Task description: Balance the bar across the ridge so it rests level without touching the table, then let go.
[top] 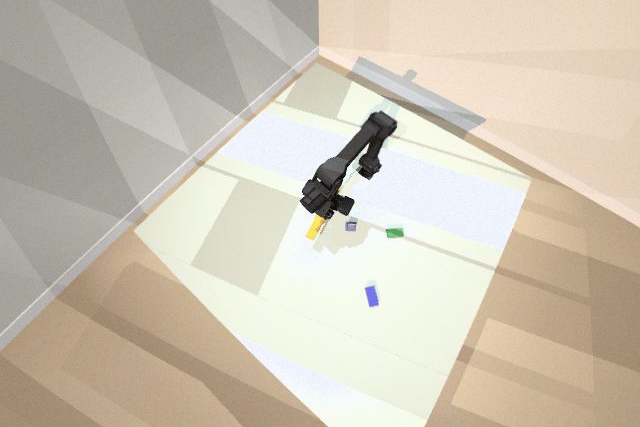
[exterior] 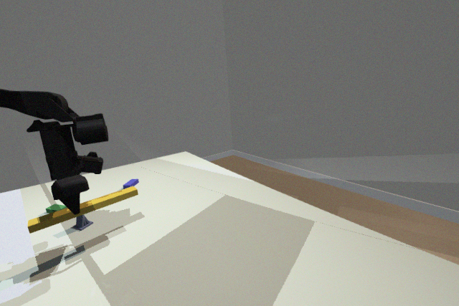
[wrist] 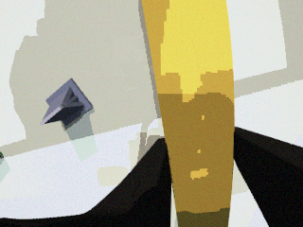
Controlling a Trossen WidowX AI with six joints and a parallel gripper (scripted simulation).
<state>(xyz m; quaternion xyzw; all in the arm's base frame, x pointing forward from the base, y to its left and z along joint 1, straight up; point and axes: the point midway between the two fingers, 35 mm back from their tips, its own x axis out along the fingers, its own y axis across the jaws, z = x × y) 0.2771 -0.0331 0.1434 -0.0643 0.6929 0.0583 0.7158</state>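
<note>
My gripper (top: pixel 323 214) (exterior: pixel 72 207) (wrist: pixel 197 140) is shut on the long yellow bar (top: pixel 313 230) (exterior: pixel 107 198) (wrist: pixel 189 57) and holds it near its middle, clear above the table. The ridge (top: pixel 351 226) (exterior: pixel 82 222) (wrist: pixel 64 105) is a small grey-blue wedge standing on the table. In the wrist view it lies to the left of the bar, apart from it. In the exterior view the bar crosses just above the ridge's top; I cannot tell from there whether they touch.
A green block (top: pixel 394 232) (exterior: pixel 55 208) lies on the table beyond the ridge. A blue block (top: pixel 371 296) (exterior: pixel 130 183) lies farther off. The pale table top (top: pixel 423 308) (exterior: pixel 333 258) ends at a wooden floor on two sides; walls stand close along the other two.
</note>
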